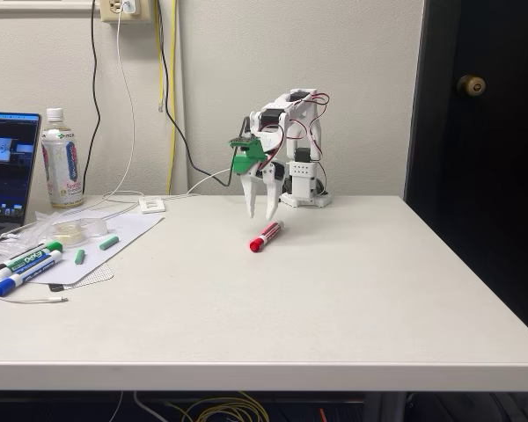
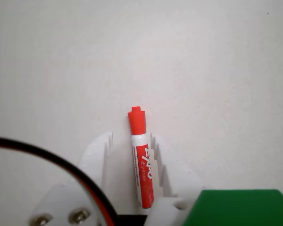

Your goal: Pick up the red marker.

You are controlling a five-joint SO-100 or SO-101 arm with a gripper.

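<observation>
The tool (image 1: 262, 214) hangs above the bench (image 1: 334, 290) with fingers apart, straddling the red marker (image 2: 142, 160) lengthwise in the wrist view, apparently lined up for a grasp.

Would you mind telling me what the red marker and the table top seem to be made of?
The red marker looks like smooth moulded plastic: glossy red cap, white printed barrel. The table looks like matte white laminate, flat and unmarked with a squared edge, though its core is not visible.
</observation>
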